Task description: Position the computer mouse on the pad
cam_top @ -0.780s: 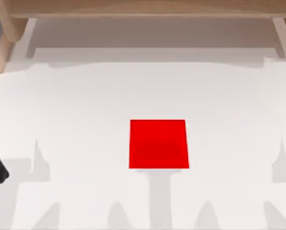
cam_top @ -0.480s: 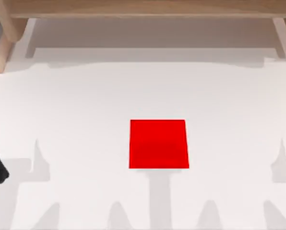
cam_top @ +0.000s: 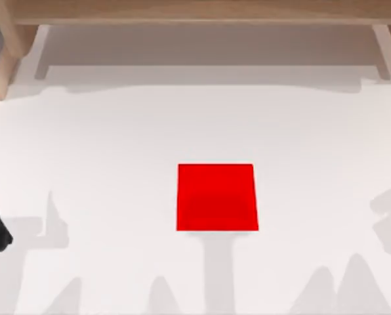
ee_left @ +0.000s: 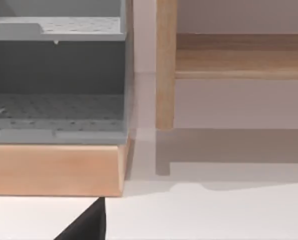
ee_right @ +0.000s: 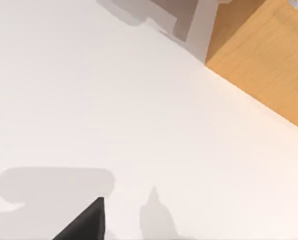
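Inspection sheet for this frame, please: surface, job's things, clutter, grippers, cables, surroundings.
Surface: white tabletop, crossed by grey shadows along its near edge and right side.
Job's things: pad, a red square lying flat near the table's middle, with its top bare.
Clutter: nothing seen.
Grippers: left gripper is a dark tip in the left wrist view, facing the back corner. Its arm sits at the top view's left edge. Right gripper is a dark tip over bare tabletop in the right wrist view.
Cables: nothing seen.
Surroundings: wooden frame along the far edge; grey perforated shelves on a wooden base in the left wrist view.
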You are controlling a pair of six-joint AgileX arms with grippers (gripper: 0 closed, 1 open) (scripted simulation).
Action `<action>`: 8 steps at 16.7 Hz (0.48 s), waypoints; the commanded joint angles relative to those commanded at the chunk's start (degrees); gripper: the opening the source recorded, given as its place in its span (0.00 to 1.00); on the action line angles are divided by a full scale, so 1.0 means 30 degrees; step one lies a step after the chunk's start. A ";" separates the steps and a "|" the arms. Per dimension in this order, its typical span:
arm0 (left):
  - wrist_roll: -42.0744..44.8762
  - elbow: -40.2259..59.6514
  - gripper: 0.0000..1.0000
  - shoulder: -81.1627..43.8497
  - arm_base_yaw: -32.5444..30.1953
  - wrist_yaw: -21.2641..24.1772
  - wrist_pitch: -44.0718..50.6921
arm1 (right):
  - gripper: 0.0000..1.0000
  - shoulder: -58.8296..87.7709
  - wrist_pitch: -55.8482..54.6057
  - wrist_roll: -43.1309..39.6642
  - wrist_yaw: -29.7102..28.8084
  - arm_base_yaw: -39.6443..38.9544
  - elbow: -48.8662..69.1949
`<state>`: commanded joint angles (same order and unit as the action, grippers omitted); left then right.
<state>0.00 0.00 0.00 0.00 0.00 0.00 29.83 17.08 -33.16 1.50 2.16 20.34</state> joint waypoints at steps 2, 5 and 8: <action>0.0000 0.0000 1.00 0.0000 0.0000 0.0000 0.0000 | 1.00 0.2996 0.1816 -0.3511 0.0069 0.0397 0.2224; 0.0000 0.0000 1.00 0.0000 0.0000 0.0000 0.0000 | 1.00 0.7664 0.4684 -0.9081 0.0107 0.1162 0.5776; 0.0000 0.0000 1.00 0.0000 0.0000 0.0000 0.0000 | 1.00 1.2298 0.7525 -1.4665 0.0079 0.2040 0.9341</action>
<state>0.00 0.00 0.00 0.00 0.00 0.00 66.72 39.65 -77.15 1.74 8.28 48.36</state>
